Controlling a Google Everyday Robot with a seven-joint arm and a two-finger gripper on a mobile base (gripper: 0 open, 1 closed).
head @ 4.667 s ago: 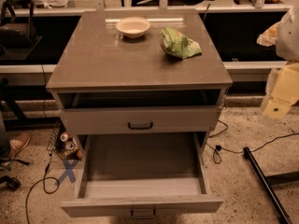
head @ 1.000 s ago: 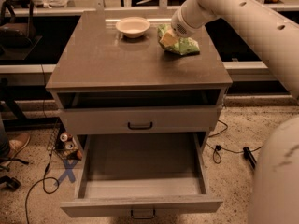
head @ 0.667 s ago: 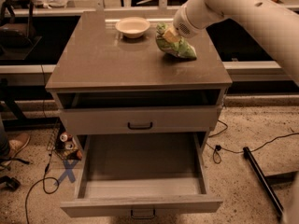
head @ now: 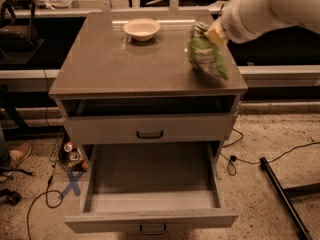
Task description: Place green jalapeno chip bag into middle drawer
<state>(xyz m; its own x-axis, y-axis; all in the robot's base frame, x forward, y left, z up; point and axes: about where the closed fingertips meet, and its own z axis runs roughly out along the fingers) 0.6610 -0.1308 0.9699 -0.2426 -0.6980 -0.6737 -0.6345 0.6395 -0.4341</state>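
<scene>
Pale-green crinkly chip bag (head: 207, 54), dk-green print, hangs over cabinet (head: 110, 59) rt side, gripper (head: 214, 33) fingers clenching top.

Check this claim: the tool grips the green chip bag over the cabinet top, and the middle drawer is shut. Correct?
Yes. The camera view shows the middle drawer shut, not open. The tool does grip the green chip bag over the cabinet top.

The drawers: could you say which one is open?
The lower, middle drawer, pulled out; the upper drawer front is pushed in. The gripper holds the chip bag above the top.
</scene>
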